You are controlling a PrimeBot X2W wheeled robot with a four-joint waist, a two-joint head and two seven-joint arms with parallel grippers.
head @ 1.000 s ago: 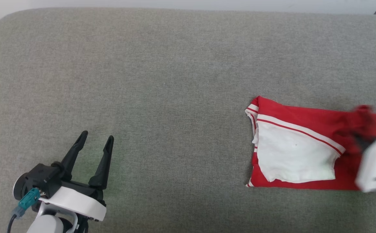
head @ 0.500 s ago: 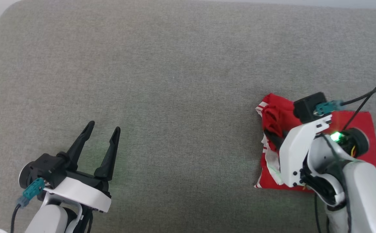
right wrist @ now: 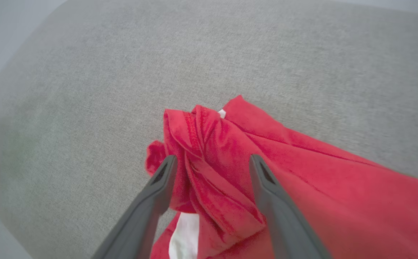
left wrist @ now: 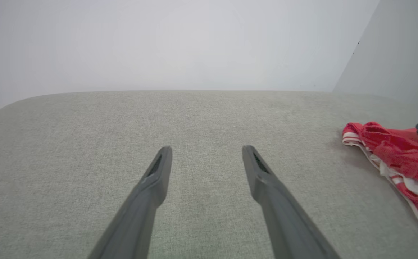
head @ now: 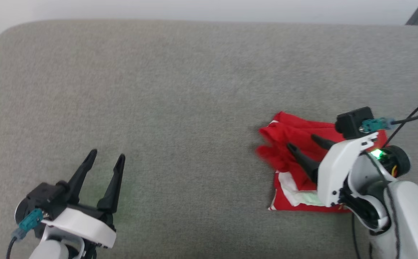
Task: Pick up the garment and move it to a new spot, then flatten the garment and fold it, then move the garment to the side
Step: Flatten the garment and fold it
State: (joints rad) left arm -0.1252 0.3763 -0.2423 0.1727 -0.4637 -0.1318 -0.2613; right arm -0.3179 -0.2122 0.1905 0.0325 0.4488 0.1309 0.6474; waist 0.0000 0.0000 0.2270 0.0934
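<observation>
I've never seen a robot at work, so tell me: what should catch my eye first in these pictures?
The bright red garment stands out, lying bunched at its left end on the right part of the grey padded surface. The right gripper is at that bunch with its two dark fingers spread open. The left gripper, also open, sits apart at the lower left.

One red garment [head: 281,133], two tools, left tool [head: 107,154] and right tool [head: 301,141], one grey padded surface [head: 194,90].
</observation>
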